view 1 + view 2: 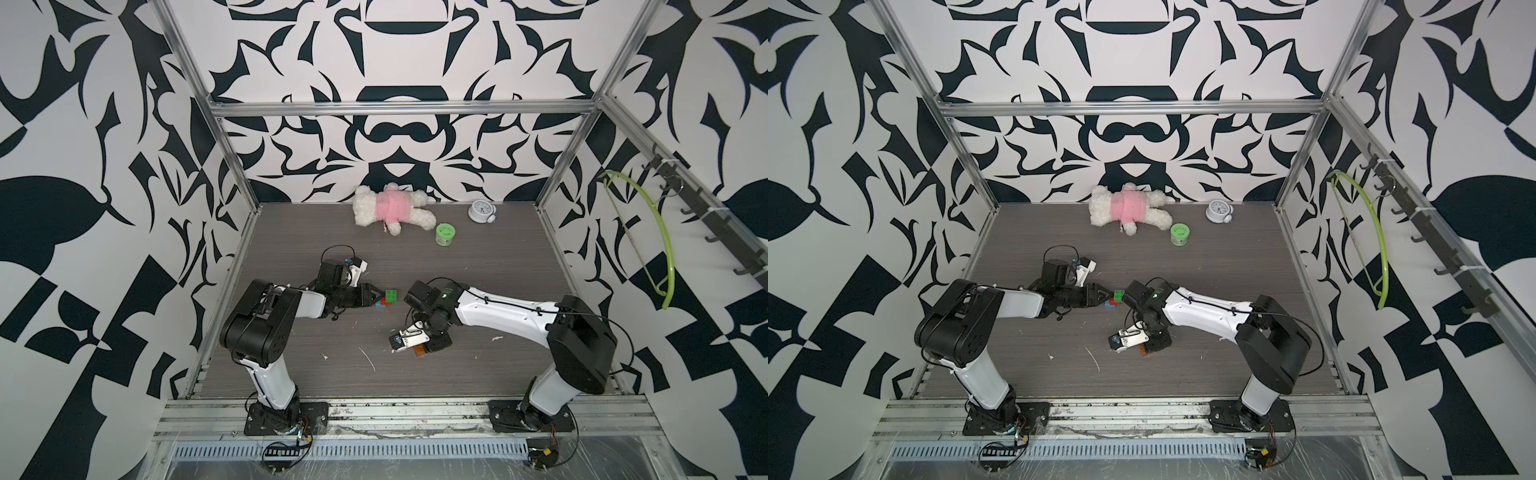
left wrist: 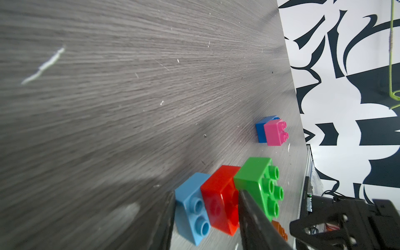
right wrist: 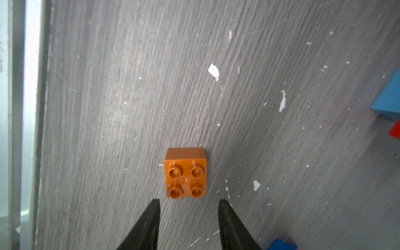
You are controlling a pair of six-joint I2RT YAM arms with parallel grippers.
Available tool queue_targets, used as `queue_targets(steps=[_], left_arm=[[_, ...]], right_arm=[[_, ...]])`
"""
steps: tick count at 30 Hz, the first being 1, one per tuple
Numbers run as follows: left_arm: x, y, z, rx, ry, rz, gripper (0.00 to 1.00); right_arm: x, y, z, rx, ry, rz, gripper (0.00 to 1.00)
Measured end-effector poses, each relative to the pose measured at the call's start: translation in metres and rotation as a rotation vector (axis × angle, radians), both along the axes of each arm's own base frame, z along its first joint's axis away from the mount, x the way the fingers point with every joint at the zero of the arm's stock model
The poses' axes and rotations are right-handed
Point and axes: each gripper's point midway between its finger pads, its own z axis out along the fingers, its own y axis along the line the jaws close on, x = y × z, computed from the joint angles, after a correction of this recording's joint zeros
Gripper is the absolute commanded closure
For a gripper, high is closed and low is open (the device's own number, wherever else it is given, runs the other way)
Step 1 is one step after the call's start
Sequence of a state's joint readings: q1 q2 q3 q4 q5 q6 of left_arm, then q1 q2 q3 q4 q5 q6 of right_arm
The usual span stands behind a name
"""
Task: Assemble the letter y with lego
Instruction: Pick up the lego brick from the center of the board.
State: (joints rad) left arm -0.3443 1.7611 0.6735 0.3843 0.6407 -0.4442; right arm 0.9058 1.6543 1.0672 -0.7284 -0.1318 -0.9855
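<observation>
Nothing legible — clock dial (image 1: pixel 481 211) and tub lid (image 1: pixel 445 229) print blur.

Black-and-white patterned walls (image 1: pixel 395 137) wrap the whole frame. A silver frame bar (image 1: pixel 399 109) crosses the upper middle. The grey wood-grain floor (image 1: pixel 498 257) fills the centre, flecked white. A hook rail (image 1: pixel 706 212) slants down the right, evenly lit.

lego bricks (image 1: pixel 390 295) x6 (red (image 2: pixel 218 199), green (image 2: pixel 253 175), pink (image 2: pixel 273 132), lt blue (image 2: pixel 188 194), dk blue (image 2: pixel 259 129), orange (image 3: pixel 185 173)) | plush (image 1: pixel 388 208) x1 | clock (image 1: pixel 481 211) x1 | tub (image 1: pixel 445 233) x1

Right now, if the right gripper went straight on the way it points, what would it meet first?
Probably the orange brick, lying just ahead of the open right gripper; depth is unclear.
</observation>
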Motion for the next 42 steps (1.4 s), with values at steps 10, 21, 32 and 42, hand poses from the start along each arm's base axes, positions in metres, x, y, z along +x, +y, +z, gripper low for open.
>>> queue_targets(steps=[10, 21, 32, 42], left_arm=[[0.0, 0.0, 0.0, 0.0, 0.0, 0.0, 0.51], [0.0, 0.0, 0.0, 0.0, 0.0, 0.0, 0.5], [0.0, 0.0, 0.0, 0.0, 0.0, 0.0, 0.51], [0.0, 0.0, 0.0, 0.0, 0.0, 0.0, 0.51]], right_arm=[[0.0, 0.008, -0.01, 0.007, 0.017, -0.013, 0.53], [0.0, 0.009, -0.011, 0.013, 0.028, -0.029, 0.53], [-0.002, 0.01, -0.014, 0.011, 0.042, -0.029, 0.53], [-0.003, 0.01, -0.014, 0.009, 0.045, -0.036, 0.55]])
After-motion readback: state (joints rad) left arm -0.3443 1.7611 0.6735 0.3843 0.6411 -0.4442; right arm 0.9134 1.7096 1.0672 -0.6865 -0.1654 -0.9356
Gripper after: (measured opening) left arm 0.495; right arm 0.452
